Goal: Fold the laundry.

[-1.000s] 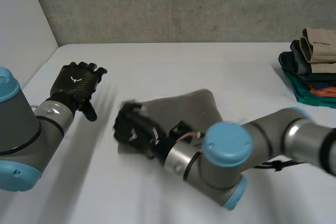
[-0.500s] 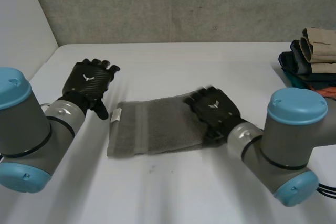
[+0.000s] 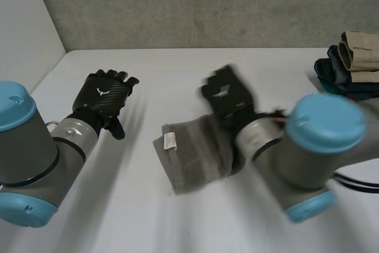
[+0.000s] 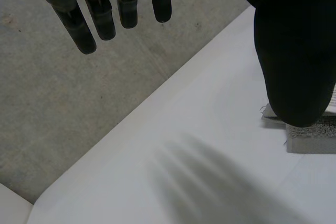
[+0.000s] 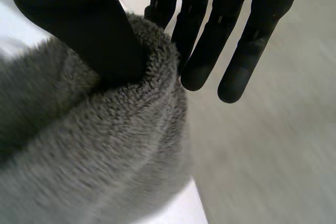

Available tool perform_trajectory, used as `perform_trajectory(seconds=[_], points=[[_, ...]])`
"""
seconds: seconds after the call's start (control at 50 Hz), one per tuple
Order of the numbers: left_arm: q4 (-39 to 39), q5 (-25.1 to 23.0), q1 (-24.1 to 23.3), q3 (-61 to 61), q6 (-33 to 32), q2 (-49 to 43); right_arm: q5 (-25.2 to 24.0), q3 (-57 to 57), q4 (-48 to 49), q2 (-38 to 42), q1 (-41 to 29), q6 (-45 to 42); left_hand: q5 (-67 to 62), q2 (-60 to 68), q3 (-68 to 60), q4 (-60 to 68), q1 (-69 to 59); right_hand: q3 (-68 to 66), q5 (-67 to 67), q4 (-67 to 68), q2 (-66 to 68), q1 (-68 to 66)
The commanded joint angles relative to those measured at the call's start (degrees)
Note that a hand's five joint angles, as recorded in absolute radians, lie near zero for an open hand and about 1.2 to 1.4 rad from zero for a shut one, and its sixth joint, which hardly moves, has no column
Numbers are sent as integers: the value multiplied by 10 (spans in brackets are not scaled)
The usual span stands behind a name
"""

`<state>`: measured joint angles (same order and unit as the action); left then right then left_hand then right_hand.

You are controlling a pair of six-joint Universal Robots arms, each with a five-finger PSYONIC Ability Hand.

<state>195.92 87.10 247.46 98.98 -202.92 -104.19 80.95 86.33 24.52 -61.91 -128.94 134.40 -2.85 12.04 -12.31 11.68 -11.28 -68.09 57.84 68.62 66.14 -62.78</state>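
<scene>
A grey towel [image 3: 192, 158] with a white label lies bunched in the middle of the white table [image 3: 177, 75]. Its far end rises to my right hand [image 3: 228, 96], which is lifted above the table. In the right wrist view my right hand [image 5: 79, 19] pinches a thick fold of the towel [image 5: 105, 150] between the thumb and straight fingers. My left hand [image 3: 105, 96] hovers to the towel's left, open and holding nothing. In the left wrist view its fingers [image 4: 100, 17] are straight, and the towel's labelled corner [image 4: 312, 135] shows beside its thumb.
A pile of folded clothes [image 3: 352, 69] sits at the table's far right edge. A grey wall runs behind the table, and the table's left edge is close to my left arm.
My right hand has closed on the towel's right end and lifted it up and leftward, so the flat towel is now bunched and shorter. My left hand has barely moved.
</scene>
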Motion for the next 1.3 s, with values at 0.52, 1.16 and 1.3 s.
perform_trajectory(seconds=[0.52, 1.16, 1.3], points=[[-5, 85, -158, -103, 131, -49, -32, -62, -194, -30, 69, 323, 20, -12, 14, -8, 4, 581, -578, -586, -561, 528], [-125, 125, -132, -168, 159, -110, 5, -93, -245, 28, 67, 203, 25, -17, 19, -13, 9, 581, -578, -586, -561, 528], [-137, -46, -118, -254, 154, -91, 0, 56, -162, -37, 25, 175, 26, -18, 21, -15, 11, 581, -578, -586, -561, 528]])
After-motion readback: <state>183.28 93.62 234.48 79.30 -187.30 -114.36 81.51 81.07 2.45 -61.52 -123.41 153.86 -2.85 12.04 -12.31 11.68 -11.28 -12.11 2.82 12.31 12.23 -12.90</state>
